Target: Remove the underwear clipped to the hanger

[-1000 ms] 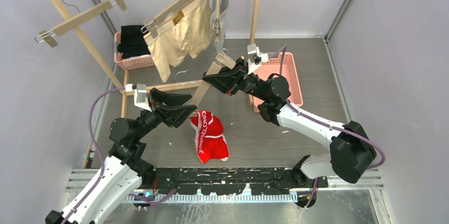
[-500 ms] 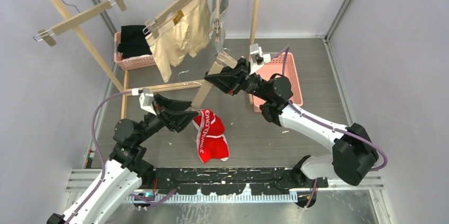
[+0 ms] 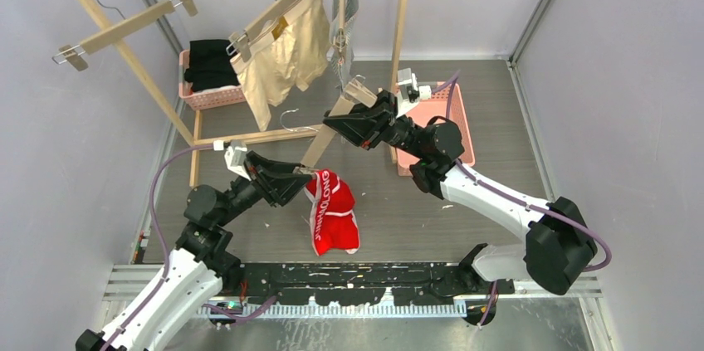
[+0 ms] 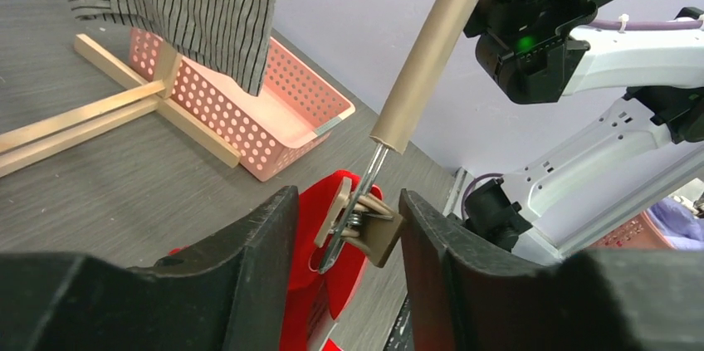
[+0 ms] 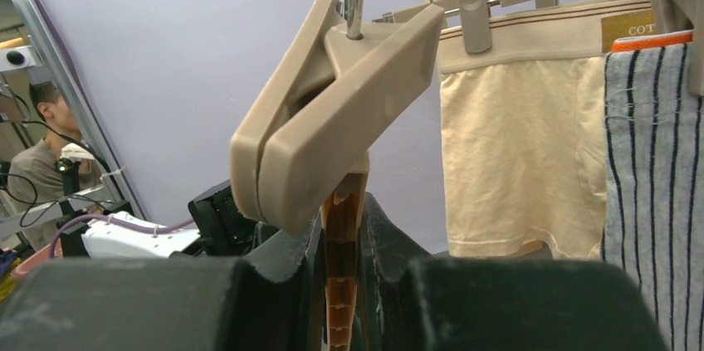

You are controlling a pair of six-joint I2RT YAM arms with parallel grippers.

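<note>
The left gripper (image 4: 347, 197) stands about half open around the lower clip (image 4: 369, 231); one finger touches it, the other stands a little apart. This clip bites the red boxer briefs (image 3: 334, 216), which lie mostly on the floor (image 3: 415, 210), bare at their right side. The left arm reaches low and forward. The right gripper (image 5: 342, 235) is closed on the tilted wooden hanger (image 3: 322, 142), just under its upper clip (image 5: 332, 110)

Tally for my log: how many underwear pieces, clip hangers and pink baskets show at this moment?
Underwear: 3 (red, beige, grey striped)
Clip hangers: 4
Pink baskets: 2
Total: 9
</note>
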